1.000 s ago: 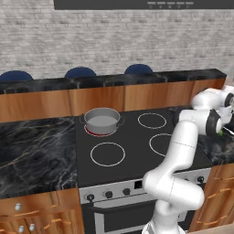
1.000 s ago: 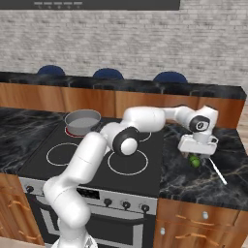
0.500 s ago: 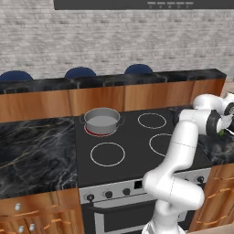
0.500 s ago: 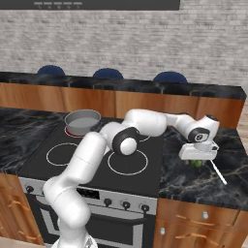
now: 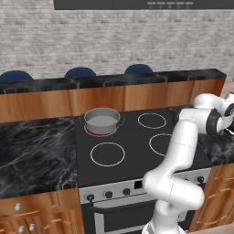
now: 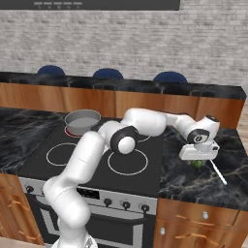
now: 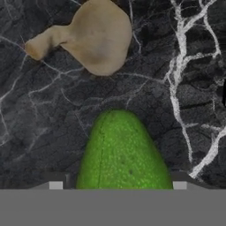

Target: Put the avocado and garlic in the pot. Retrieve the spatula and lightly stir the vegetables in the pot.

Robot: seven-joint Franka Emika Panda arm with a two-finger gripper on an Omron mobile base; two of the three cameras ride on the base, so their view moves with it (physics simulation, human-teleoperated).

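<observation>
In the hand view the green avocado (image 7: 123, 154) lies on the black marble counter directly between my gripper (image 7: 117, 185) fingertips. The fingertips stand on either side of it, close to its flanks, still open. The pale beige garlic (image 7: 99, 37) rests just beyond the avocado. From the right base view the gripper (image 6: 197, 158) is pressed low over the avocado (image 6: 197, 163) on the counter right of the stove, and the thin light-grey spatula (image 6: 218, 172) lies beside it. The grey pot (image 5: 102, 121) sits on the back left burner, far from the hand.
The black cooktop (image 6: 121, 160) lies between the pot (image 6: 82, 120) and the hand. A raised wooden ledge with a dark top (image 6: 145, 89) runs behind the stove. The counter's front edge is close to the spatula.
The hand has sunk lower over the avocado, and its fingers have drawn somewhat closer together around it. The pot and spatula have not moved.
</observation>
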